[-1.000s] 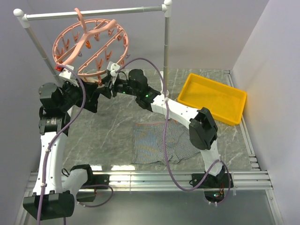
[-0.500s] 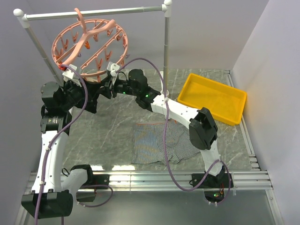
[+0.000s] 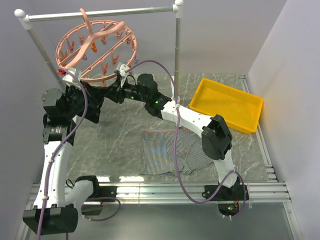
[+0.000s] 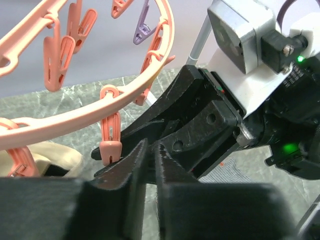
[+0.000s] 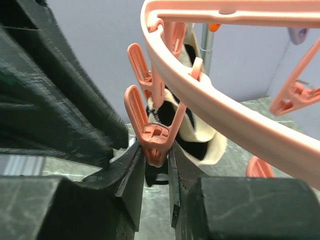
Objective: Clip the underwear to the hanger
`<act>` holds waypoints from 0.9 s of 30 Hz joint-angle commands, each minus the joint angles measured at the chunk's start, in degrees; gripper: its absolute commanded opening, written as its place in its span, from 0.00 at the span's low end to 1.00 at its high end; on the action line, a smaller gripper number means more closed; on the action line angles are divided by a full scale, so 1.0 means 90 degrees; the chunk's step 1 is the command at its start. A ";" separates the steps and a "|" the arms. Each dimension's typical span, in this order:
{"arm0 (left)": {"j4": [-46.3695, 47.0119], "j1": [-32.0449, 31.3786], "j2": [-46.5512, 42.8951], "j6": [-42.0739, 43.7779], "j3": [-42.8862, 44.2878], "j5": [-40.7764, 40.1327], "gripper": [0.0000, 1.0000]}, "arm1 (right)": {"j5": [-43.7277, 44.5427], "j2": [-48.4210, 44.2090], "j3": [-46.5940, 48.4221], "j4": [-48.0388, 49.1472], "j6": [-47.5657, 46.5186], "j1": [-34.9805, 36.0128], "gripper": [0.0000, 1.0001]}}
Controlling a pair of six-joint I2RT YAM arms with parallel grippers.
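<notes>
Pink clip (image 5: 150, 131) on hanger (image 5: 235, 122) rim, pinched by right claw (image 5: 156, 156)

The round salmon-pink plastic hanger (image 3: 95, 47) and its small pink clip (image 5: 152, 135) look smooth and faintly glossy against the matt black fingers (image 5: 125, 177) of the right gripper (image 5: 156, 160). The grey striped underwear (image 3: 167, 152) is soft matt cloth on a smooth, slightly shiny marble-patterned table (image 3: 120, 135); the grey rail (image 3: 100, 13) is satin metal.

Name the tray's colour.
The tray is plain bright yellow, and it shows best in the top external view.
</notes>
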 commanded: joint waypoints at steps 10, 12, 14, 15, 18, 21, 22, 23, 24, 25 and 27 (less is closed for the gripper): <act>0.0525 0.0643 -0.0490 -0.1283 0.0110 0.0292 0.45 | -0.1259 -0.0033 0.0641 0.0053 0.1231 -0.0360 0.00; 0.0496 0.0692 -0.0529 -0.1362 0.0081 0.0419 0.48 | -0.1455 0.0055 0.0787 0.0043 0.1457 -0.0418 0.00; 0.0496 0.0751 -0.0548 -0.1381 -0.0027 0.0613 0.52 | -0.1719 0.0163 0.0962 0.0014 0.1750 -0.0487 0.00; 0.0534 0.0761 -0.0558 -0.1430 -0.0133 0.0663 0.53 | -0.1797 0.0202 0.1021 -0.0005 0.1925 -0.0526 0.00; 0.0973 0.0780 -0.0539 -0.1742 -0.0329 0.0946 0.58 | -0.2149 0.0329 0.1159 0.0033 0.2257 -0.0555 0.00; 0.1383 0.0790 -0.0432 -0.2045 -0.0437 0.1054 0.63 | -0.2344 0.0388 0.1149 0.0112 0.2502 -0.0565 0.00; 0.1491 0.0790 -0.0393 -0.2084 -0.0447 0.1025 0.64 | -0.2354 0.0369 0.1091 0.0150 0.2522 -0.0555 0.00; 0.1540 0.0790 -0.0373 -0.2114 -0.0466 0.1015 0.64 | -0.2335 0.0359 0.1052 0.0170 0.2552 -0.0555 0.00; 0.1608 0.0790 -0.0363 -0.2143 -0.0505 0.0976 0.64 | -0.2306 0.0339 0.1003 0.0180 0.2591 -0.0546 0.00; 0.1677 0.0790 -0.0334 -0.2192 -0.0525 0.0947 0.64 | -0.2267 0.0300 0.0896 0.0180 0.2581 -0.0555 0.00; 0.1823 0.0780 -0.0304 -0.2241 -0.0574 0.0888 0.62 | -0.2063 0.0222 0.0788 0.0102 0.2436 -0.0546 0.00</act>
